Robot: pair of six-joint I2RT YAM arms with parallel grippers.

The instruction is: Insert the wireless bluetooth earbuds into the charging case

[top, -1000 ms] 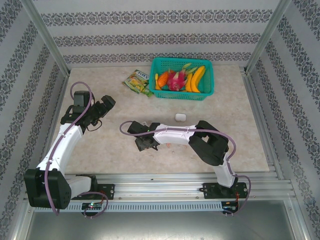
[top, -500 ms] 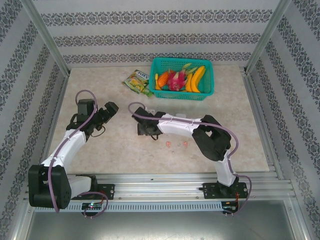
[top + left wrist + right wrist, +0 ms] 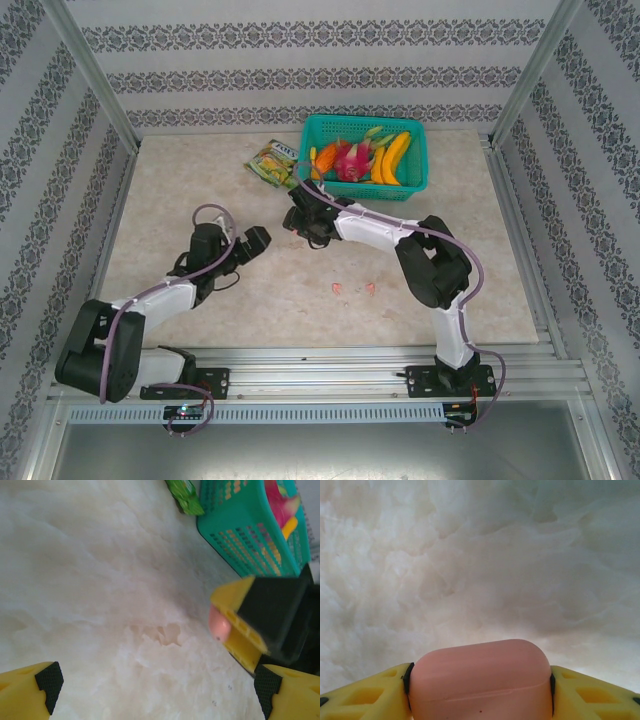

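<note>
Two tiny pink-red earbuds [image 3: 337, 289] [image 3: 371, 288] lie on the pale, marble-patterned table [image 3: 200, 180]. They sit side by side with a small gap between them, toward the near edge and just in front of the right arm [image 3: 385, 228]. They are too small to make out any shape beyond rounded specks. Nothing touches them, and they are well apart from both sets of jaws.

The right arm reaches back and to the left, so its jaws sit close to the near left corner of the teal plastic mesh basket [image 3: 415, 185], which holds toy fruit. The jaws are closed on a smooth pink charging case with rounded corners [image 3: 480, 680]. A yellow finger [image 3: 365, 695] presses on each end of it, and a thin seam line runs across its face. In the left wrist view the case [image 3: 218, 622] shows as a pink bulge poking out past a yellow finger.

The left arm [image 3: 170, 295] stretches low over the table, pointing toward the right arm's jaws. Its own jaws are spread wide with nothing between them. Their black pads [image 3: 48, 680] show at the bottom corners of the left wrist view.

A green snack packet [image 3: 272, 165] lies flat just left of the basket.
</note>
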